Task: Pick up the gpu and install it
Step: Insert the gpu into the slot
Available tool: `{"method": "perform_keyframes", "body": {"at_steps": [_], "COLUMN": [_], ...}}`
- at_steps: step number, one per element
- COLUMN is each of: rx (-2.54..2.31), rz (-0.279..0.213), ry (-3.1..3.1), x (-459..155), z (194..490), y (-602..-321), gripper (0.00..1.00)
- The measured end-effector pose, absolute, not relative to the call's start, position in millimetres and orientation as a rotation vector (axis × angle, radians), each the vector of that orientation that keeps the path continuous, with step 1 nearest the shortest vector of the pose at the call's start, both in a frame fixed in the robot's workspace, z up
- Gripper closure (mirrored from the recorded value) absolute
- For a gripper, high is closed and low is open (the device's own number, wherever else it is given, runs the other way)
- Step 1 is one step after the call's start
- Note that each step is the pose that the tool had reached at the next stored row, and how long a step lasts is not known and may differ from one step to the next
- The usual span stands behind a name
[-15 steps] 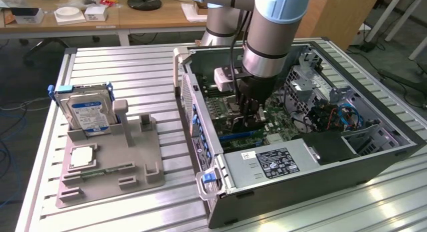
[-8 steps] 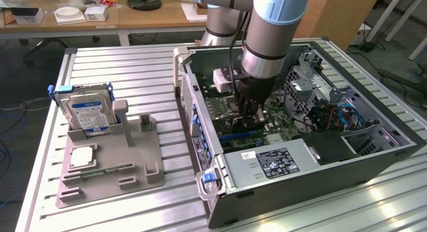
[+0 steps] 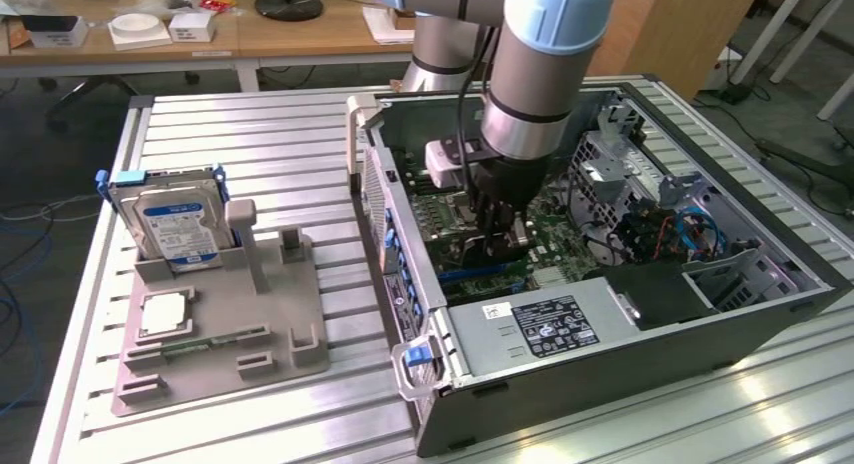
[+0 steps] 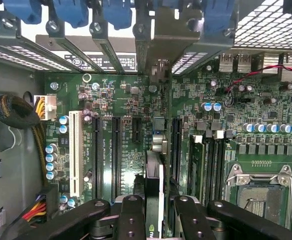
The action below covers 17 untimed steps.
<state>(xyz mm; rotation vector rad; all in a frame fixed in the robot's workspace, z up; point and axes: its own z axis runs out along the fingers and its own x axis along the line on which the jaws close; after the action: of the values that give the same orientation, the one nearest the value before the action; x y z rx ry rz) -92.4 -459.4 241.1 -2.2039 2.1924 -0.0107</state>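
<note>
The gpu (image 4: 154,175) shows edge-on in the wrist view, a slim card standing upright over the green motherboard (image 4: 126,100). Its silver end bracket (image 4: 159,47) reaches the row of rear slot covers. My gripper (image 4: 154,207) is shut on the card, with a black finger (image 4: 131,215) on each side. The card hangs among the black expansion slots (image 4: 115,150); whether it is seated in one I cannot tell. In the exterior view the gripper (image 3: 501,239) reaches straight down into the open computer case (image 3: 747,314), and the gpu (image 3: 503,252) is a dark shape below the fingers.
A grey parts holder (image 3: 227,314) on the exterior view's left carries a hard drive (image 3: 178,224), a processor chip (image 3: 160,312) and a memory stick (image 3: 214,341). Inside the case are the power supply (image 3: 547,324), a processor socket (image 4: 258,187), a white slot (image 4: 76,152) and cable bundles (image 4: 16,112).
</note>
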Motion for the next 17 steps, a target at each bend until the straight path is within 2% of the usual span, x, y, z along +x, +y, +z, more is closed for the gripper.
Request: {"method": "perform_keyframes", "body": {"at_steps": [17], "rx": [-2.207], "rz": [-0.011], "ry": [2.188], "x": [-92.8], "z": [235.4], "y": [-459.2], "gripper": [0.73]}}
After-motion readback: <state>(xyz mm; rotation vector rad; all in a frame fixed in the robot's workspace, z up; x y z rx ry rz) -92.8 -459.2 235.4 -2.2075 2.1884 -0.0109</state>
